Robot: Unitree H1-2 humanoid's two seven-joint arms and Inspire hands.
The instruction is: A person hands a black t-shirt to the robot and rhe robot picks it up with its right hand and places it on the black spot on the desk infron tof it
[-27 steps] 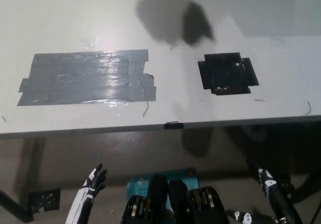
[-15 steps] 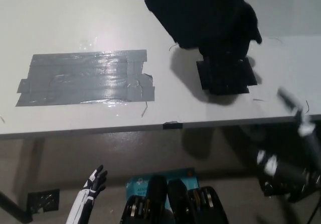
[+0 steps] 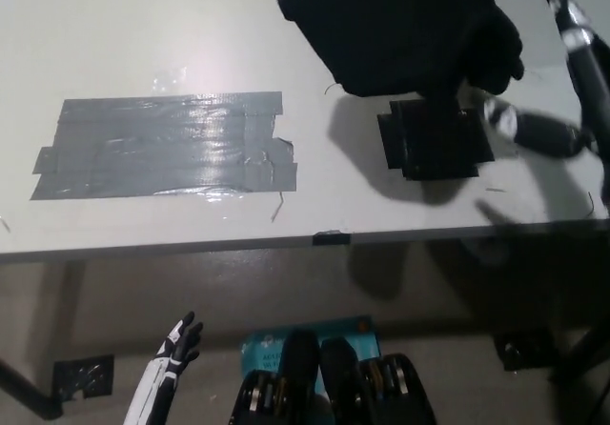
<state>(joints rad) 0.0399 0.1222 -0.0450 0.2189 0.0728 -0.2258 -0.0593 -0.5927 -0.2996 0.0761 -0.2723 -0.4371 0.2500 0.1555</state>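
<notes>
The robot's left hand [image 3: 177, 342] is white with slim fingers that have black segments and dark tips, and it joins a narrow white forearm marked with dark lines running back from the wrist. The right arm [image 3: 583, 58] is a thin black limb with a pale silver-grey band behind the hand. The right hand [image 3: 534, 131] is dark, blurred and spread open, with a small bright white patch on its side nearest the left hand.
</notes>
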